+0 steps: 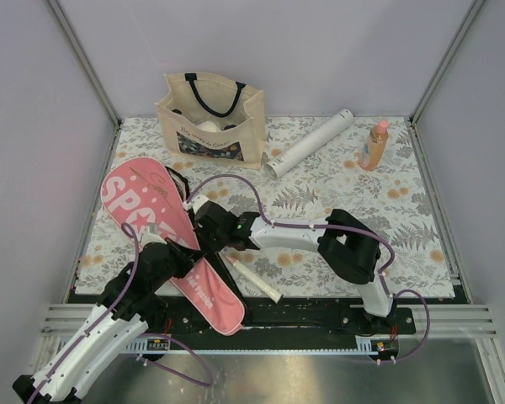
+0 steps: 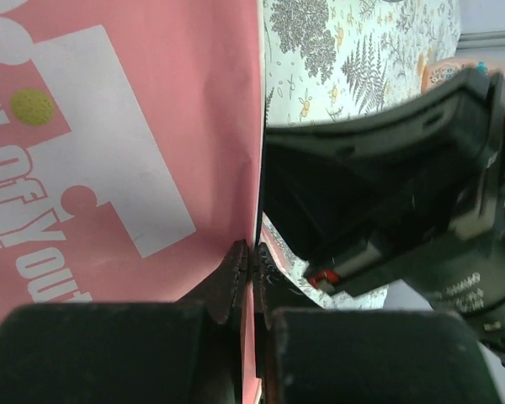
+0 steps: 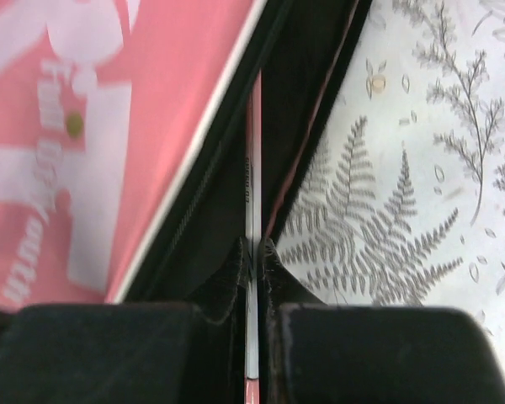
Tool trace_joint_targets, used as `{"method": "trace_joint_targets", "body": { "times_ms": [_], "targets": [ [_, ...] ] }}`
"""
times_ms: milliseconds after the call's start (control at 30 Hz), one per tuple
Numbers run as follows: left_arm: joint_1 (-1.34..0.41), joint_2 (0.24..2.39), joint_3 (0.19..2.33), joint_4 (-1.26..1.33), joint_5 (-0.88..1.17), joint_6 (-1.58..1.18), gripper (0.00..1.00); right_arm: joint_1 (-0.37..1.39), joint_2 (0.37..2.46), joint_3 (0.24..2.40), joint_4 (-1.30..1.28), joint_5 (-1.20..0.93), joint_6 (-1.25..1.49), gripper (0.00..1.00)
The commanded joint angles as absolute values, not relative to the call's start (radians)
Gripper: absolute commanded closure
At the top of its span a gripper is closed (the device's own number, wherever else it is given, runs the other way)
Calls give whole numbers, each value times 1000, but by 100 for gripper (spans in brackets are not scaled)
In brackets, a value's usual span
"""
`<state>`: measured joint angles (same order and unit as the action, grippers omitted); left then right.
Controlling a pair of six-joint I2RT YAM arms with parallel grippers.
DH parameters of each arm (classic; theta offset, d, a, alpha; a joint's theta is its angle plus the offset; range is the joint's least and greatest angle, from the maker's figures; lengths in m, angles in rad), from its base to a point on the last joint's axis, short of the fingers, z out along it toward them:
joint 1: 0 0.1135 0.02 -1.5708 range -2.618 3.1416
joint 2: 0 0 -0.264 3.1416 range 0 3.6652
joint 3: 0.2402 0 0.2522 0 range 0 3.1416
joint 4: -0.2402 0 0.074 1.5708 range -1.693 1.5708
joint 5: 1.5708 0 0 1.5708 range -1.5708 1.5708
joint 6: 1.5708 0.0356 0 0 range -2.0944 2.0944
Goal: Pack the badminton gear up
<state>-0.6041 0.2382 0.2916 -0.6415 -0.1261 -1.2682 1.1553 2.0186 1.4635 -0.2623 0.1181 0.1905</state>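
While left gripper (image 2: 251, 252) pinches the pink case (image 2: 151, 126), right gripper (image 3: 254, 251) a partly inserted racket shaft (image 3: 252, 151), the white tube (image 1: 310, 143) lies unpacked.

The racket case (image 1: 151, 210) is pink with white lettering and a black zip edge. The racket shaft (image 3: 251, 210) is white with pink ends. The table (image 1: 421, 219) is white with grey ferns and small orange flowers. The tube (image 1: 310, 143) is white, the tote (image 1: 227, 126) beige with dark straps, and the bottle (image 1: 373, 147) orange with a pink cap.
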Motion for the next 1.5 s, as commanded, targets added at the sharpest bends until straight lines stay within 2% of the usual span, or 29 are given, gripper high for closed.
{"method": "trace_joint_targets", "body": {
  "times_ms": [0,133,300,400,500,533,700,933,1467],
  "targets": [
    [-606,204,291,-558,-71,-1308,100,1129,2066,1566,-55,153,356,100],
    [-606,202,276,-552,-86,-1318,100,1129,2095,1609,-22,161,457,99],
    [-606,212,241,-534,-110,-1322,100,1129,2100,1589,18,97,492,81],
    [-606,222,238,-528,-126,-1313,100,1124,2042,1513,-35,23,465,68],
    [-604,239,245,-526,-138,-1301,100,1097,1948,1430,-106,-83,459,51],
    [-606,245,247,-528,-144,-1299,100,1085,1913,1399,-127,-113,457,48],
    [-606,264,255,-511,-144,-1290,100,1029,1744,1191,-173,-265,445,48],
    [-604,268,258,-508,-144,-1292,100,1029,1678,1000,-154,-399,442,40],
    [-606,284,245,-506,-140,-1310,100,1081,1781,985,-98,-382,448,43]
  ]
}}
